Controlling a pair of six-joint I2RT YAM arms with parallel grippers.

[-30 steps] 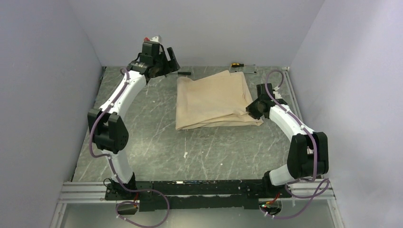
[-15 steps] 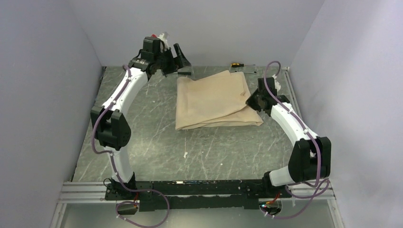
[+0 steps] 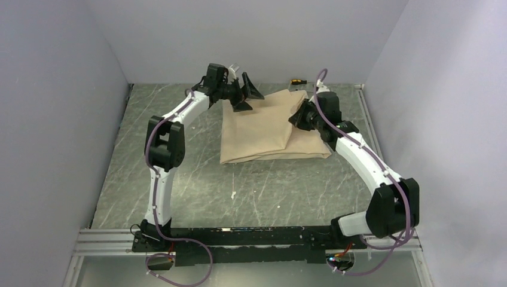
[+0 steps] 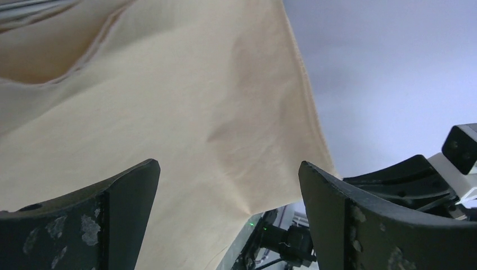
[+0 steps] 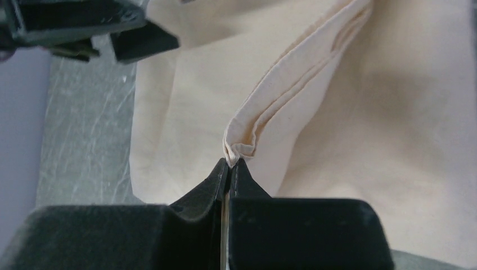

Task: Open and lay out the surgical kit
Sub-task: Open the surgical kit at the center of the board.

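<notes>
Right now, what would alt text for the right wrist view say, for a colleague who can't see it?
The right hand is shut on a bunched fold of the beige wrap cloth, pinching it at the very tip. A layered ridge of fabric runs from the pinch toward the upper right, and the grey table shows at the left.

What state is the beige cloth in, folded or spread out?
Folded. The wrap cloth lies as a layered bundle; the right gripper pinches one raised fold edge, and the left gripper hangs open over it.
</notes>
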